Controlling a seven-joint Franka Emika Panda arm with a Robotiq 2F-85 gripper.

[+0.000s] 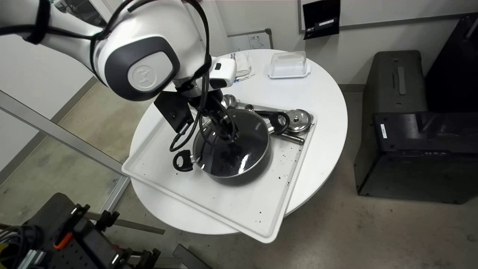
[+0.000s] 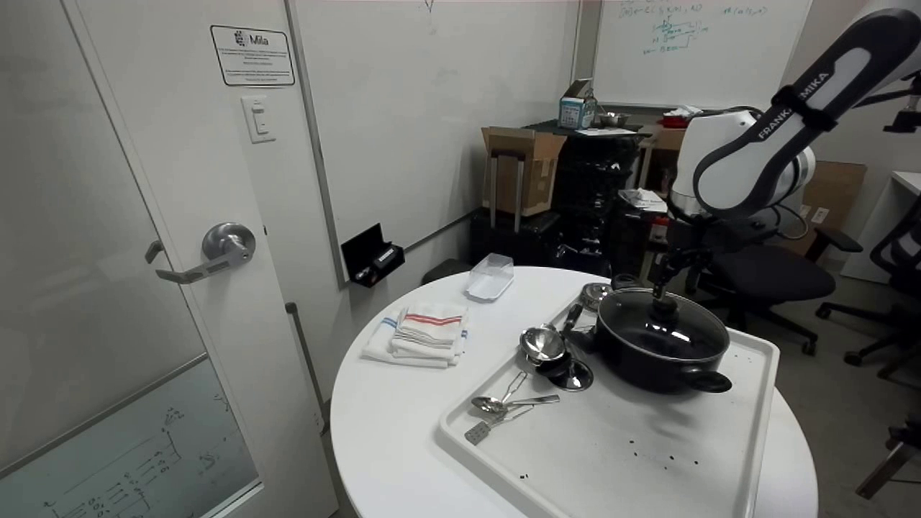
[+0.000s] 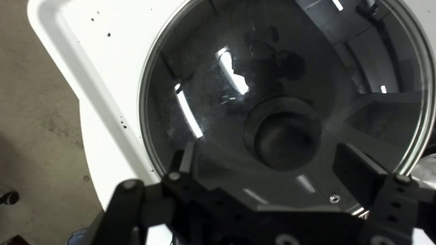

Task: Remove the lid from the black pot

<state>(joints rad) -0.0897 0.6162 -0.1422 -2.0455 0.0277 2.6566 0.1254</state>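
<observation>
Above the lid (image 2: 696, 325) on the black pot (image 2: 640, 367), our gripper (image 3: 270, 154) stood wide. An exterior view showed us one handle (image 1: 275, 124) at two o'clock.

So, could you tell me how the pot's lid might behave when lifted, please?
The lid looks like glossy glass, so it is probably stiff and fragile. Its rounded knob may prove slippery, and since the lid is wide, an off-centre grip could tip it.
</observation>
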